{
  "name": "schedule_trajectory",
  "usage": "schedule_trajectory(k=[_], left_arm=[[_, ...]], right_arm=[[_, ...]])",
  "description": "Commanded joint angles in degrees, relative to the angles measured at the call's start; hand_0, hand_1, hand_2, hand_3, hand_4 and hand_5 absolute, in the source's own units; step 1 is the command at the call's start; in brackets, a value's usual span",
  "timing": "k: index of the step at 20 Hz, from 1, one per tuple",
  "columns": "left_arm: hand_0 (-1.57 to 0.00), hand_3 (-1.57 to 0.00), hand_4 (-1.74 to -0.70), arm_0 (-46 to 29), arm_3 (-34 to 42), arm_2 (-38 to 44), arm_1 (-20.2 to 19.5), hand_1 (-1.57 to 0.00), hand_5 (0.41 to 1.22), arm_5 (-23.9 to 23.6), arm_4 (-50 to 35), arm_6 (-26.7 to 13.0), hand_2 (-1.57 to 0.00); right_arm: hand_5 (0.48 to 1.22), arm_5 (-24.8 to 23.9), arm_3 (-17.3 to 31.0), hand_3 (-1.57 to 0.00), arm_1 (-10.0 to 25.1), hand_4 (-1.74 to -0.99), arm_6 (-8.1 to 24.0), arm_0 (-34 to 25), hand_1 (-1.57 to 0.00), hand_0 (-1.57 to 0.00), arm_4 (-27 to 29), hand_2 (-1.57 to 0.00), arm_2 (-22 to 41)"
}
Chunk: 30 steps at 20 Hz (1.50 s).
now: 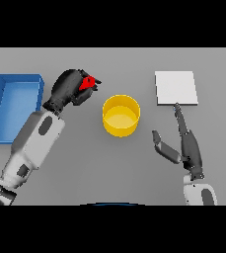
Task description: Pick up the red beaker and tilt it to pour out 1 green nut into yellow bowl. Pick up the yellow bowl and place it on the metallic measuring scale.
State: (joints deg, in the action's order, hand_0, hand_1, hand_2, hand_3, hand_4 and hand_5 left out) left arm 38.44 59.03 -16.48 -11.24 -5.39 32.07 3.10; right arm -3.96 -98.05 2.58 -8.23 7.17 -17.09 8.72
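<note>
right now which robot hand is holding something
The left robot hand, curled round the red beaker; the right robot hand is open and holds nothing.

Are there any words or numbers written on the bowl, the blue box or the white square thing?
None: no words, numbers or signs show anywhere.
Yellow bowl: plain, no text.
Blue bin: plain, no text.
Metallic measuring scale: a bare pale plate, no display or digits visible.
Red beaker: mostly hidden in the left robot hand; no marks visible.
Right robot hand: no label.
</note>
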Motion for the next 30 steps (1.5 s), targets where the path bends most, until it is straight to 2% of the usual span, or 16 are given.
schedule_trajectory(k=[1,5,7,11,12,13,15,16,18,21,23,25,27,30], left_arm=[[-1.57,-1.56,-1.74,1.3,-0.1,-2.1,-1.1,-1.57,1.152,1.0,2.5,-0.5,-1.57],[-1.57,-1.57,-1.74,7.8,-1.6,-10.8,-3.5,-1.57,1.186,7.4,12.0,-4.1,-1.57],[-1.57,-1.57,-1.74,11.6,-3.9,-14.3,-3.9,-1.57,1.199,10.9,16.1,-3.8,-1.57],[-1.57,-1.57,-1.58,17.0,-7.5,-20.5,-3.8,-1.57,1.212,17.8,22.8,-2.7,-1.57],[-1.57,-1.57,-1.61,18.4,-8.5,-21.7,-3.3,-1.57,1.214,19.2,24.3,-3.1,-1.57],[-1.57,-1.57,-1.64,19.5,-9.0,-22.7,-3.1,-1.57,1.215,20.3,25.3,-2.9,-1.57],[-1.57,-1.57,-1.67,21.2,-11.2,-25.5,-3.3,-1.57,1.217,21.0,28.3,-0.9,-1.57],[-1.57,-1.57,-1.68,22.0,-11.7,-26.8,-3.2,-1.57,1.218,21.8,29.6,-0.9,-1.57],[-1.57,-1.57,-1.71,24.0,-13.0,-29.2,-3.2,-1.57,1.219,22.6,32.4,-0.3,-1.57],[-1.57,-1.57,-1.72,25.9,-15.6,-32.3,-2.3,-1.57,1.220,22.5,35.8,0.0,-1.57],[-1.57,-1.57,-1.73,27.2,-15.9,-33.4,-2.1,-1.57,1.220,22.8,37.0,0.5,-1.57],[-1.57,-1.57,-1.73,27.5,-15.2,-34.8,-1.5,-1.57,1.221,23.0,38.5,-0.2,-1.57],[-1.57,-1.57,-1.74,27.5,-15.8,-36.0,-1.1,-1.57,1.221,21.9,40.1,-0.9,-1.57],[-1.57,-1.57,-1.74,28.2,-17.3,-38.8,0.4,-1.57,1.221,20.1,43.0,-0.8,-1.57]], right_arm=[[0.679,0.2,-0.1,0.00,-0.2,-1.086,-0.2,0.2,0.00,0.00,0.1,0.00,0.2],[0.691,0.2,0.0,0.00,0.4,-1.054,0.3,-0.4,0.00,0.00,-0.2,0.00,-0.1],[0.689,0.0,-0.5,0.00,0.3,-1.068,0.0,0.1,0.00,0.00,-0.3,0.00,0.0],[0.681,0.5,0.2,0.00,0.1,-1.063,-0.2,-0.3,0.00,0.00,1.0,0.00,-0.5],[0.675,0.8,0.1,0.00,-0.3,-1.060,0.7,-0.6,0.00,0.00,1.3,0.00,-0.3],[0.674,1.1,0.0,0.00,-0.2,-1.057,0.2,-0.1,0.00,0.00,1.4,0.00,-0.1],[0.676,1.1,0.7,0.00,-0.4,-1.065,0.3,0.0,0.00,0.00,1.1,0.00,0.1],[0.684,1.5,0.2,0.00,0.3,-1.067,-0.7,0.4,0.00,0.00,1.6,0.00,-0.3],[0.689,1.4,0.5,0.00,0.0,-1.069,0.3,-0.5,0.00,0.00,1.3,0.00,-0.1],[0.697,2.0,0.4,0.00,0.1,-1.063,-0.3,0.1,0.00,0.00,1.5,0.00,0.2],[0.696,1.7,-0.6,0.00,0.0,-1.058,0.7,0.1,0.00,0.00,1.1,0.00,0.4],[0.693,2.2,0.5,0.00,-0.2,-1.056,0.3,-0.2,0.00,0.00,2.4,0.00,-0.1],[0.700,2.1,0.7,0.00,-0.3,-1.058,-1.0,0.0,0.00,0.00,2.3,0.00,-0.1],[0.684,0.7,0.7,0.00,-0.5,-1.065,0.3,-0.7,0.00,0.00,1.1,0.00,-0.2]])
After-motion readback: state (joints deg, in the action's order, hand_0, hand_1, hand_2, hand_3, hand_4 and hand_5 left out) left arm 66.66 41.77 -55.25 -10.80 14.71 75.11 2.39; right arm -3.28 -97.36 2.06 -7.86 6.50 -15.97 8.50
